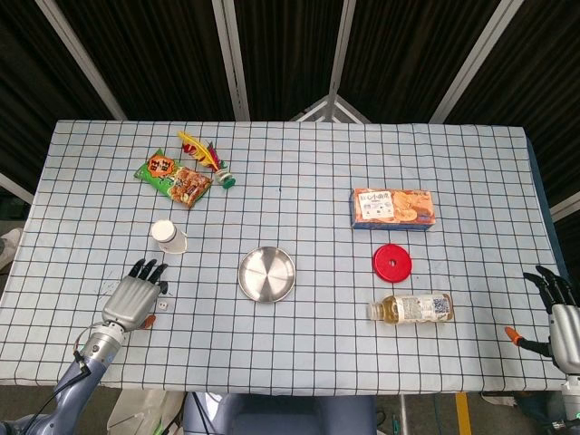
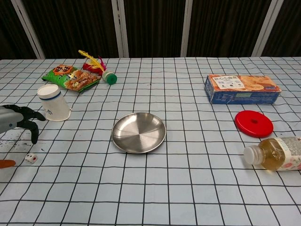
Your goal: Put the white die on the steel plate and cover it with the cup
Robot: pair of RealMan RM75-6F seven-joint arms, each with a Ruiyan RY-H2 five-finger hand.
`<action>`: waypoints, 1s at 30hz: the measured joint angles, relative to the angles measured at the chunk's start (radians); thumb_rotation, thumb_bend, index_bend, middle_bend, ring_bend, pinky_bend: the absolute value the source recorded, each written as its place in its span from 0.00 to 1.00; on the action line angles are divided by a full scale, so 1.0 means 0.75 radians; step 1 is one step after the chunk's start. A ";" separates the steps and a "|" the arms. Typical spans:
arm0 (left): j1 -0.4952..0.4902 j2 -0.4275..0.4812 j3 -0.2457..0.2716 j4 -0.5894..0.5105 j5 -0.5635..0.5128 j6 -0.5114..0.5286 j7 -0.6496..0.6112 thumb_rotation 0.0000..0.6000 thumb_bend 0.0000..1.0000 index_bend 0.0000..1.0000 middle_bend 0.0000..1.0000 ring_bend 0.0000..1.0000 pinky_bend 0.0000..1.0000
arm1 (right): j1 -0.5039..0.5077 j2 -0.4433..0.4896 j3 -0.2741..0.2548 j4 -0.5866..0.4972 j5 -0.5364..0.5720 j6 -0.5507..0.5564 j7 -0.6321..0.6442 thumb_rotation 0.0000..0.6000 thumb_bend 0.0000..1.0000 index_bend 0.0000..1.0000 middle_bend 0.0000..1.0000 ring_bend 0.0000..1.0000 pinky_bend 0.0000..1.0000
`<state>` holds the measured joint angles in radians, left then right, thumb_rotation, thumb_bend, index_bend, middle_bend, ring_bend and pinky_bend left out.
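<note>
Left hand (image 1: 136, 296) at 8 o'clock of the steel plate (image 1: 266, 275), fingers spread wide, holding nothing. White die (image 2: 31, 158) lying on the checked tablecloth (image 1: 308, 181) just beside those fingers, well apart from the plate. Cup (image 1: 169, 236) standing upside down at 10 o'clock of the plate. Right hand (image 1: 557, 313) at the table's 4 o'clock edge, fingers apart, empty.

The left hand (image 1: 133, 298) has a silver-grey metal back, black fingers (image 1: 145, 268) and an orange thumb tip; a thin cable seems to loop at its blue-grey forearm. The right hand (image 1: 560, 313) looks alike.
</note>
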<state>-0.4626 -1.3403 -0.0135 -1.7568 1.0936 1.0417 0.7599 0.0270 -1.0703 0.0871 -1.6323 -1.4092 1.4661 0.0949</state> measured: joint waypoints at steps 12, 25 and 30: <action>-0.022 -0.046 0.014 0.062 -0.009 -0.021 -0.032 1.00 0.37 0.39 0.05 0.00 0.00 | 0.000 -0.001 0.003 0.005 0.016 -0.012 0.005 1.00 0.10 0.21 0.14 0.14 0.01; -0.031 -0.069 0.028 0.109 0.006 -0.012 -0.060 1.00 0.39 0.42 0.06 0.00 0.00 | 0.003 -0.004 0.003 0.010 0.017 -0.022 0.013 1.00 0.10 0.21 0.14 0.14 0.01; -0.036 -0.076 0.032 0.124 0.002 -0.014 -0.064 1.00 0.40 0.42 0.06 0.00 0.00 | 0.005 -0.005 0.002 0.013 0.020 -0.028 0.014 1.00 0.10 0.21 0.14 0.14 0.01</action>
<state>-0.4895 -1.3974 0.0103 -1.6639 1.0952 1.0310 0.7116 0.0309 -1.0739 0.0889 -1.6225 -1.3940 1.4448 0.1056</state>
